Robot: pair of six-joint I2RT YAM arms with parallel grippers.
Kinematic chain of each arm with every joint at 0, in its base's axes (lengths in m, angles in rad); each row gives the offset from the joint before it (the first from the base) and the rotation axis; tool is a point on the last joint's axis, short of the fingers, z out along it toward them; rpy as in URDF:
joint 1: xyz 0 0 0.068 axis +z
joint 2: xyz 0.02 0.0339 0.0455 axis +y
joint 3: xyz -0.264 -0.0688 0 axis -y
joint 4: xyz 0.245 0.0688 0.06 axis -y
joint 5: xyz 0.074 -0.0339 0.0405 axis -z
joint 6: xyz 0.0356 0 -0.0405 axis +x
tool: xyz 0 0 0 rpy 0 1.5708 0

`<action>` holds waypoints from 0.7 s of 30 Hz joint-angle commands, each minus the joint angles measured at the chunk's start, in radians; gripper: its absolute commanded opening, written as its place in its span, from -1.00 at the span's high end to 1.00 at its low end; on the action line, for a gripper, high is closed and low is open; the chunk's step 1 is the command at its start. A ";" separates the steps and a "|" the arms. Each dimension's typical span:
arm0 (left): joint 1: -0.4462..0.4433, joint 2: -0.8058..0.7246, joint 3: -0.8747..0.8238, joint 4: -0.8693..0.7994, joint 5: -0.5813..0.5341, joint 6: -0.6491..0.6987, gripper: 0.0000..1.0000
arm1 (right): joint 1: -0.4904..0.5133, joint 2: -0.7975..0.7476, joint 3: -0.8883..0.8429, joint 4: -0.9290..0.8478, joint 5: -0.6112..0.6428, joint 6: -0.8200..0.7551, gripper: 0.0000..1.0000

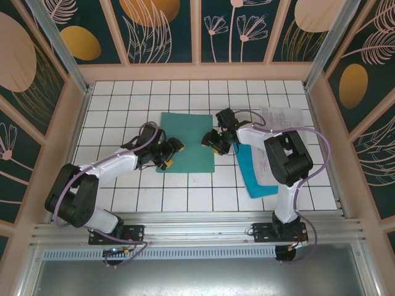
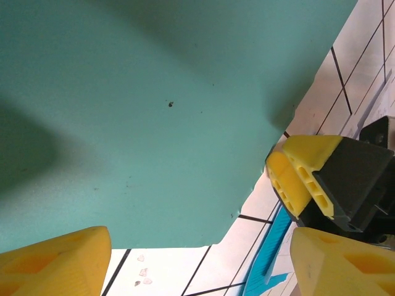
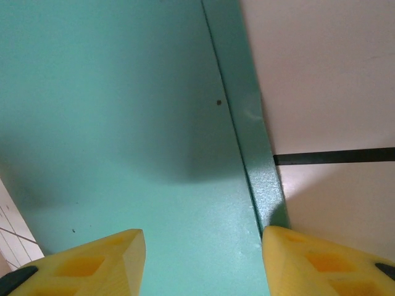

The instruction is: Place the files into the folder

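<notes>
- Yellow-tipped, the right gripper point(image 3: 200, 262) has its jaws apart astride the right edge of the folder point(image 1: 185, 132), along a darker strip. It pinches nothing, and I cannot tell whether that strip is the spine.
- Over the folder's near edge the left gripper point(image 2: 197, 266) hovers, spread wide too.
- Shut and flat mid-table lies the folder, with the cyan sheet point(image 1: 250, 177) and the printed white page point(image 1: 281, 116) outside it, to its right.
- To my eye the cover wants lifting first: catch the top leaf alone while the left pins the lower.
</notes>
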 commanded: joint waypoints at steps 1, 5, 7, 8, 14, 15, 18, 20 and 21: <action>-0.007 -0.016 -0.010 0.010 0.016 -0.033 -0.54 | 0.012 0.016 0.005 -0.020 0.025 -0.016 -0.07; -0.010 -0.025 -0.031 0.017 0.020 -0.054 -0.54 | 0.012 0.017 -0.012 -0.017 0.029 -0.013 -0.07; -0.012 -0.031 -0.046 0.023 0.022 -0.072 -0.54 | 0.012 0.021 -0.020 -0.016 0.032 -0.014 -0.06; -0.013 -0.036 -0.055 0.026 0.020 -0.083 -0.54 | 0.012 0.023 -0.023 -0.020 0.034 -0.012 -0.06; -0.026 -0.070 -0.124 0.072 0.005 -0.173 -0.56 | 0.012 0.028 -0.050 -0.024 0.043 -0.004 -0.06; -0.029 -0.075 -0.139 0.089 0.005 -0.191 -0.56 | 0.012 0.027 -0.055 -0.024 0.043 -0.002 -0.06; -0.038 -0.082 -0.174 0.134 0.009 -0.234 -0.56 | 0.012 0.027 -0.063 -0.022 0.042 0.000 -0.06; -0.043 -0.081 -0.192 0.159 0.011 -0.256 -0.57 | 0.012 0.029 -0.066 -0.022 0.040 0.001 -0.06; -0.047 -0.079 -0.202 0.172 0.013 -0.269 -0.57 | 0.012 0.030 -0.068 -0.021 0.040 0.000 -0.06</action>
